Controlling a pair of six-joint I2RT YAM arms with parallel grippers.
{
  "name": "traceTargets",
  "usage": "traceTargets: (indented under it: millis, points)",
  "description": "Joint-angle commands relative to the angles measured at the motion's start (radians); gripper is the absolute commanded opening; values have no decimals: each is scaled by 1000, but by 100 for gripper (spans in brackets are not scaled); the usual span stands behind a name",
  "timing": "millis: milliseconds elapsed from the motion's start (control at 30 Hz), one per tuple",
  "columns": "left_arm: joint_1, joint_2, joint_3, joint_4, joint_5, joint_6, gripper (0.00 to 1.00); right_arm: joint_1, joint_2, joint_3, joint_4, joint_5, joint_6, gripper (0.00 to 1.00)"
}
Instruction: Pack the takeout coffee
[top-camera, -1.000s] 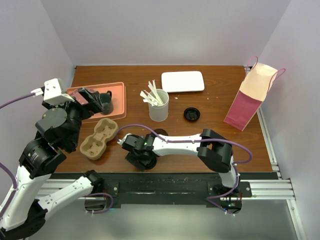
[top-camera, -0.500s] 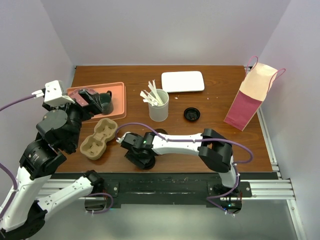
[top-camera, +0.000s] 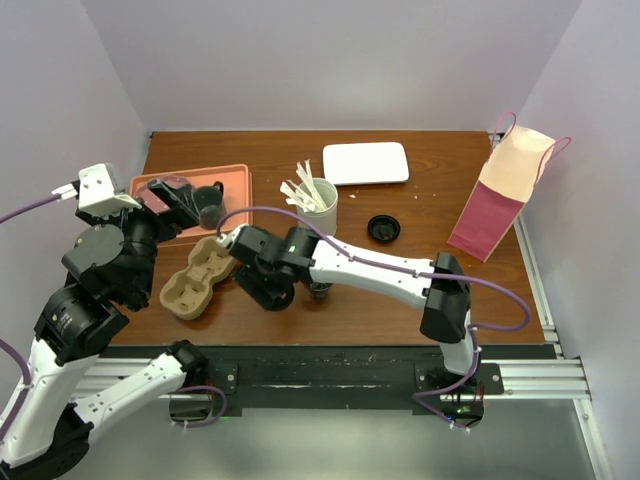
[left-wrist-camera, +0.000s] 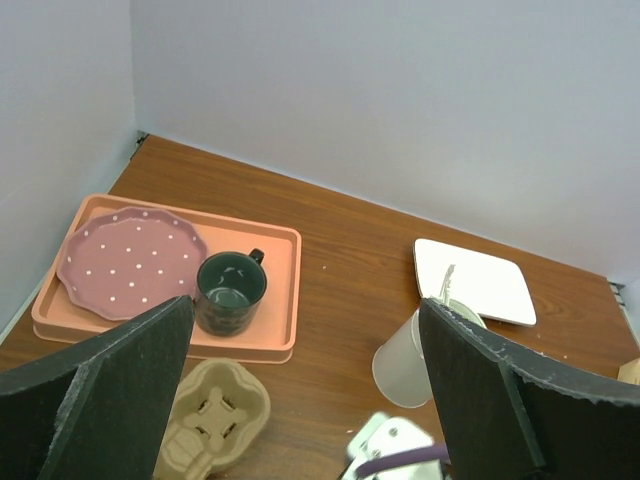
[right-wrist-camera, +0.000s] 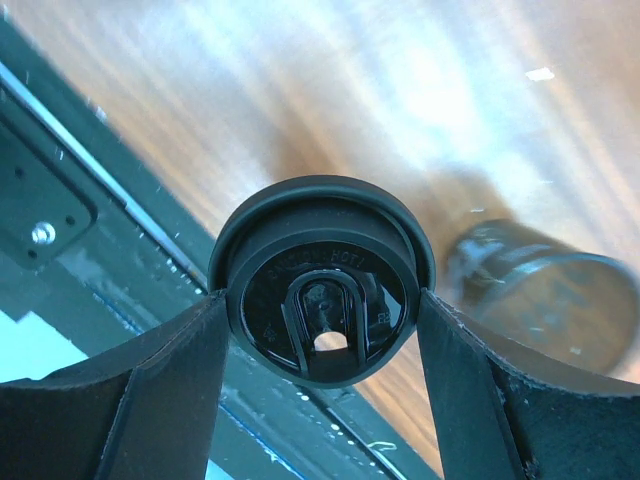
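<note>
Soft, even light falls from above in the top view: the tabletop (top-camera: 440, 205) is bright and sharp, with only faint shadows under the right arm (top-camera: 380, 275) near its front edge. The walls (top-camera: 330, 60) read a flat pale lilac. In the left wrist view the far edge is crisp, while the dark left fingers (left-wrist-camera: 100, 390) loom soft at the bottom corners. The right wrist view is the poorest: the black cup lid is roughly in focus, a dull sheen on it; the wood behind is smeared and washed by white glare, a dark round thing (right-wrist-camera: 540, 290) is blurred, and the right fingers (right-wrist-camera: 110, 400) are black and soft
</note>
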Motion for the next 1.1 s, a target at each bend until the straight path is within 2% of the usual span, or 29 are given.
traceTargets:
  millis: [0, 267, 767, 1067]
  points:
    - [2, -11, -8, 73, -35, 33, 100, -85, -68, 69, -142, 60, 1, 68]
    - [2, -9, -13, 105, -42, 46, 99, -191, -132, -50, -125, 77, -10, 68]
    - [4, 2, -22, 81, -27, 16, 99, -225, -180, -204, -22, 62, 14, 73]
    - [4, 11, -39, 56, 7, -20, 99, -231, -165, -216, 24, 49, 22, 75]
